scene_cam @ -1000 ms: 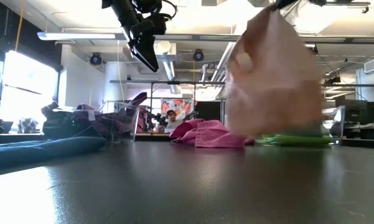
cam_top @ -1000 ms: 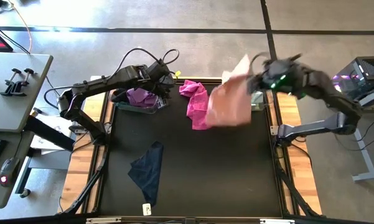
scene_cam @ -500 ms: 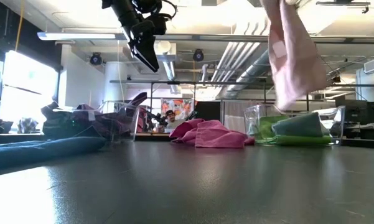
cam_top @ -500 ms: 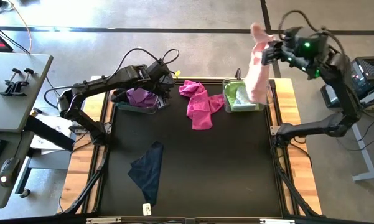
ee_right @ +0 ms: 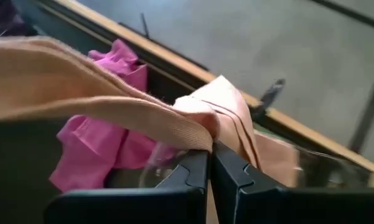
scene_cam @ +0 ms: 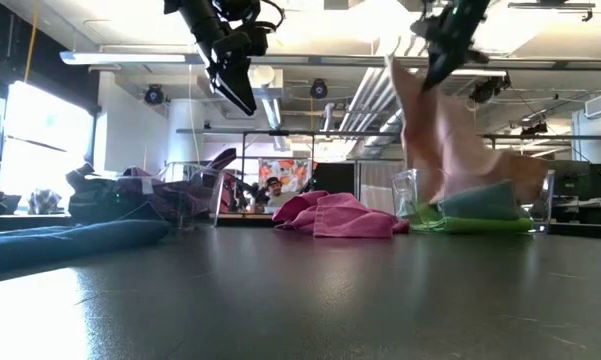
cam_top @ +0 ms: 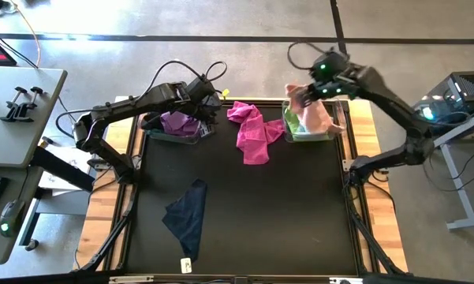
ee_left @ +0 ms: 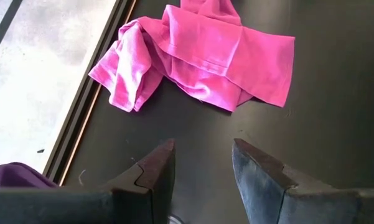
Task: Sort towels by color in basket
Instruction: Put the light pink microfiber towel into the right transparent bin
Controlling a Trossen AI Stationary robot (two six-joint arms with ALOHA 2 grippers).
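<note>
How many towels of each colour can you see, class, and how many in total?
Pale pink towel: 1
Magenta towel: 1
Navy towel: 1
Purple towel: 1
Lime towel: 1
Teal towel: 1
Total: 6

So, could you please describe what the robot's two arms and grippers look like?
Both arms are dark, slim and jointed, with black cables looping above the wrists. The right arm shows a green light near its wrist. The left gripper has two dark wedge-shaped fingers with stepped inner edges.
</note>
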